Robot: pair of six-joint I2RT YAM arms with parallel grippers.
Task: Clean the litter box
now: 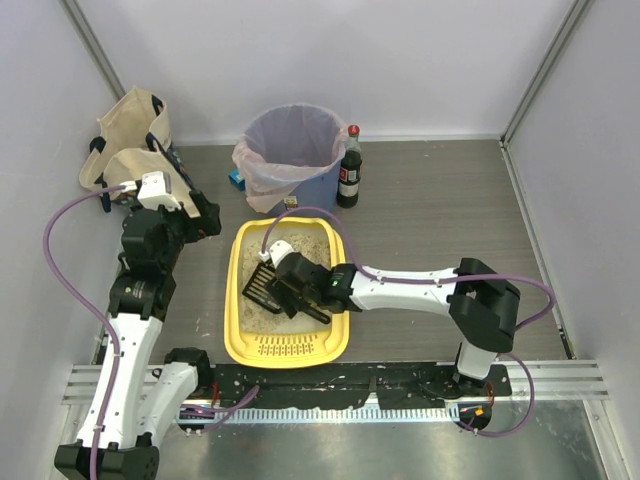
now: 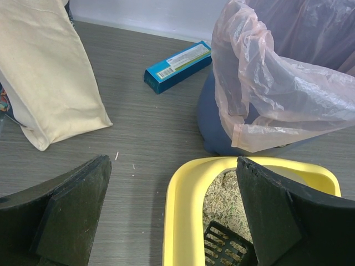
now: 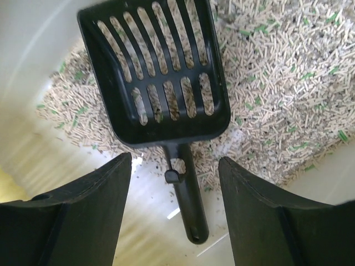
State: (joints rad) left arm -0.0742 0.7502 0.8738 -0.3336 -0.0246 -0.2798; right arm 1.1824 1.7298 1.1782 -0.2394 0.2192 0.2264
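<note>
2 grippers stand open: the right gripper [image 3: 173, 160] straddles the handle of the black scoop [image 3: 161, 72], which lies on granules [image 3: 277, 83] in the litter box [image 1: 235, 340] between the arms, seemingly to grasp it, while the left gripper [image 2: 173, 163] hovers near the box's far-left corner.

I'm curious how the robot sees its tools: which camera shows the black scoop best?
The right wrist view: the scoop fills the frame, slots and handle sharp, lying on the litter. The top view shows it small, partly under the right gripper. The left wrist view catches only a corner.
</note>
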